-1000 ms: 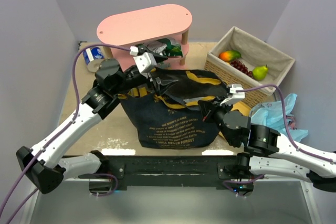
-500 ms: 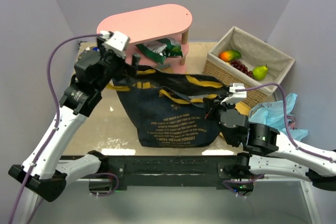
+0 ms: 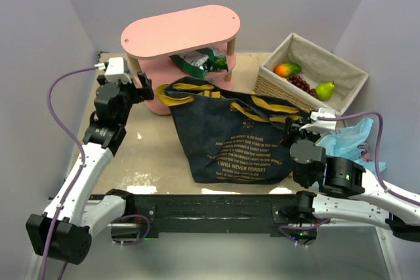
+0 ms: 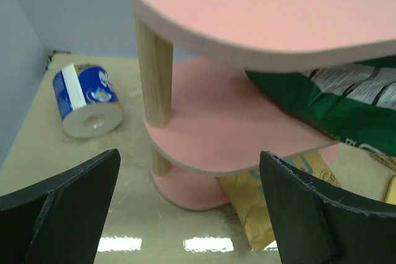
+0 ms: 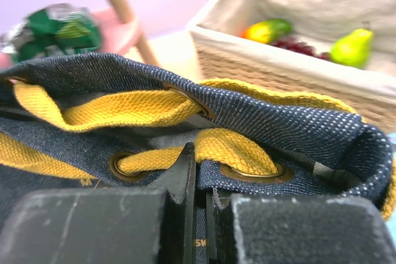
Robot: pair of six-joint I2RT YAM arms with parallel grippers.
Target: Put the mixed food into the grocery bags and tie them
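Tote of navy denim with mustard handles (image 5: 278,128) sat clamped by its rim in my right end effector (image 5: 201,180). Left end effector (image 4: 189,205) gaped; green foil crisp bag (image 4: 334,109) lay ahead-right, wanting a level reach between pink shelf tiers (image 4: 247,4).

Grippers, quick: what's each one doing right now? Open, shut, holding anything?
Left gripper: open, holding nothing.
Right gripper: closed, pinching the rim of the tote.
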